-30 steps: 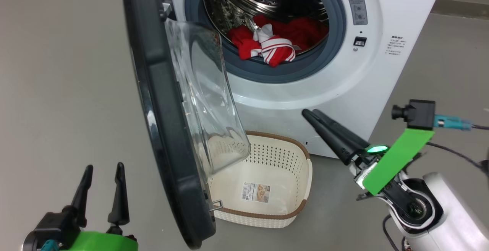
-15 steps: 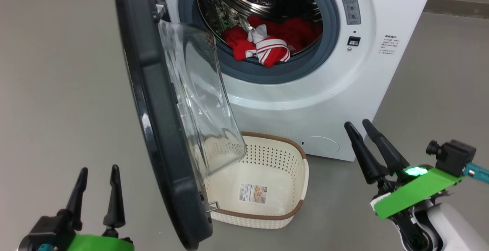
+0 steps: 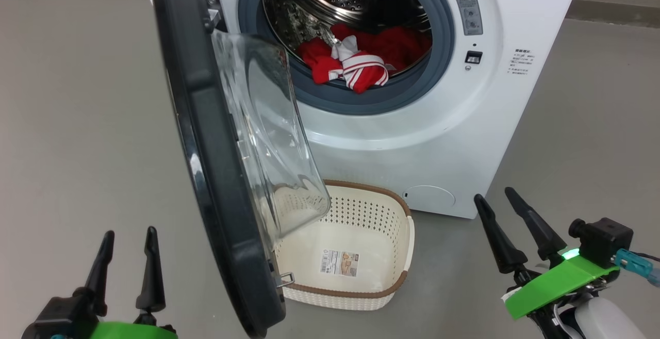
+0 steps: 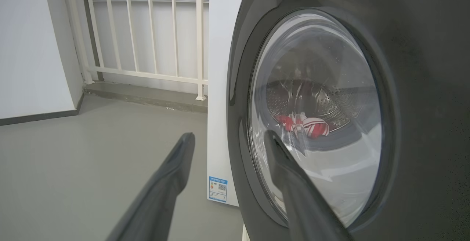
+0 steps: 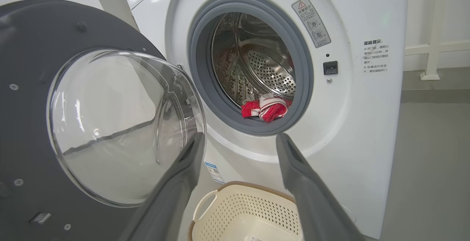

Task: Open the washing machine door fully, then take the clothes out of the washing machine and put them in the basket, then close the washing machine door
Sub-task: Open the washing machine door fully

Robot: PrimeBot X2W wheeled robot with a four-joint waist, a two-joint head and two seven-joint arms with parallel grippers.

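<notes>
Left end effector (image 3: 129, 235): released, fingers spread, empty, low on the left and apart from the washing machine door (image 3: 206, 122).

The door stands swung out, nearly edge-on in the head view. Its glass bowl overhangs the left end of the basket (image 3: 361, 293), which sits on the floor (image 3: 77, 122) just in front of the washing machine (image 3: 464, 122). The basket holds no garments.

The clothes (image 3: 356, 63) lie bunched at the front lip of the drum, resting against the grey gasket.

Right end effector (image 3: 494, 195): released, empty, low on the right, well short of the drum opening.

Hazards, as judged:
- The door does not appear fully swung back. An arm reaching for the drum may strike the bowl.
- Thin fabric may catch on the gasket or trail onto the floor.
- A garment released over the basket's left end may land on the bowl.

The floor is plain grey. A white railing (image 4: 147, 32) and a white wall (image 4: 29, 50) stand behind.
</notes>
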